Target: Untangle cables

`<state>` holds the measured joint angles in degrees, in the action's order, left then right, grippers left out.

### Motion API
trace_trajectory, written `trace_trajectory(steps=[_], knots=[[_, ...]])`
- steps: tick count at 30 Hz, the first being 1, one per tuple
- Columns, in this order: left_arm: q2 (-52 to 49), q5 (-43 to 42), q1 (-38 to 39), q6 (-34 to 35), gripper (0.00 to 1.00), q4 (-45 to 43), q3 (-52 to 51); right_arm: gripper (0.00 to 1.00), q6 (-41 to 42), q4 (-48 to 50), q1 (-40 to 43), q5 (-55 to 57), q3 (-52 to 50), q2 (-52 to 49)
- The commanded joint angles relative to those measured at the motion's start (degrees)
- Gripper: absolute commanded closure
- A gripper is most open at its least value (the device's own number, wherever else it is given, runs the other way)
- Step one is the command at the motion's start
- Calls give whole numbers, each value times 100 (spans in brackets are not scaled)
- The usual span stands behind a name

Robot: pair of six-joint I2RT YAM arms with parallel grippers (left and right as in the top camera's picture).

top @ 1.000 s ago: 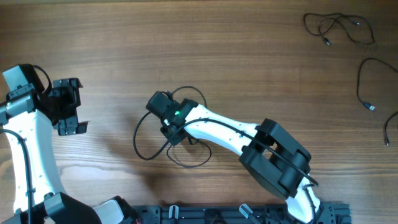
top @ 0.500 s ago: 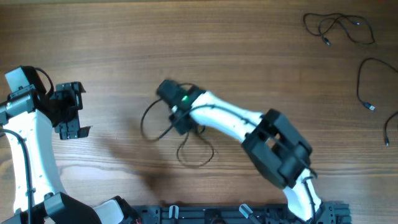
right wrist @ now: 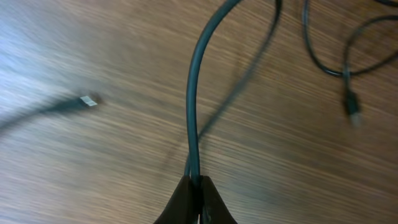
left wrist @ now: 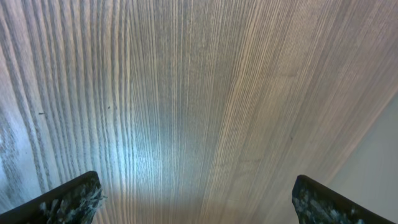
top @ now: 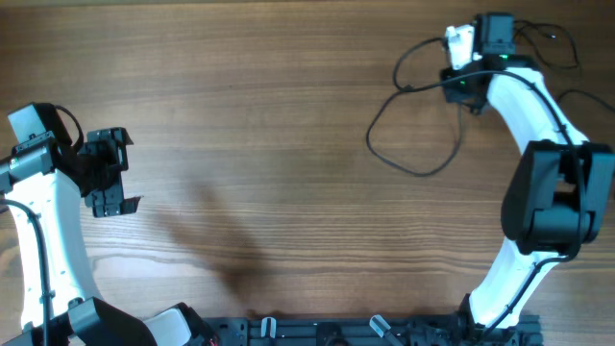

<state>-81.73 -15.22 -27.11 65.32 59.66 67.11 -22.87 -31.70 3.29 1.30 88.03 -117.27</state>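
Observation:
My right gripper (top: 463, 91) is at the far right of the table, shut on a thin black cable (top: 384, 154). The cable hangs from it in a big loose loop over the wood. In the right wrist view the cable (right wrist: 193, 106) rises straight out of the closed fingertips (right wrist: 211, 202), and one of its plug ends (right wrist: 91, 99) lies at the left. Other separate cables (top: 569, 53) lie at the far right corner, and one plug (right wrist: 353, 114) shows in the right wrist view. My left gripper (top: 108, 173) is open and empty at the left edge, above bare wood (left wrist: 199, 112).
The right arm's white links (top: 538, 125) stretch along the right side and cover part of the loose cables there. The arm bases and a black rail (top: 317, 332) sit at the near edge.
My right gripper has carried the cable from the table's middle to the far right corner, and the loop has opened out. The left arm has barely moved.

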Motion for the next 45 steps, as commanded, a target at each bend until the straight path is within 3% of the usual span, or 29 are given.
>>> trace_trajectory(steps=[1,8,9,10,12,15,18,21,23,25,27,30,32,34,36,37,41,45], knots=[[114,72,-11,-85,0,22,44,95,-1786,-155,164,-562,42,133],[114,-37,-11,-85,0,81,44,95,-2055,142,-50,-1036,-20,122],[114,-37,-11,-87,0,105,44,53,-2017,133,-50,-1040,-42,122],[114,-66,-11,-87,0,111,44,0,-1805,129,-46,-1040,-39,122],[114,-337,-7,-85,0,160,44,0,-892,122,-59,-1279,-28,197],[111,-334,129,-85,0,190,39,0,-483,-96,-219,-2507,-28,503],[111,-313,369,-85,0,138,39,0,769,-236,-557,-3259,-28,706],[111,-168,409,-85,0,142,42,0,1364,-1362,-1095,-3274,-33,704],[111,240,409,-83,0,142,39,0,2214,-1652,-1504,-2367,-160,702],[111,321,409,-85,0,142,42,10,2780,-1633,-1945,-713,-415,702],[111,337,409,-85,0,144,42,12,2680,-1467,-2312,-61,-675,702],[111,337,409,-90,0,149,39,12,2310,-1252,-2505,66,-1161,702],[111,345,409,-243,0,149,39,19,2461,-1187,-2415,236,-1425,699],[111,448,409,-245,0,151,39,36,2450,-1075,-2334,278,-1633,699],[111,470,409,-262,0,151,39,85,2441,-1121,-2330,186,-1762,699],[111,470,409,-262,0,177,39,96,2424,-1121,-2332,74,-1779,699],[111,472,409,-570,0,323,39,96,2035,-1399,-2319,-31,-1384,1084],[111,468,409,-813,0,348,39,96,964,-1139,-2267,-44,-1025,2439]])
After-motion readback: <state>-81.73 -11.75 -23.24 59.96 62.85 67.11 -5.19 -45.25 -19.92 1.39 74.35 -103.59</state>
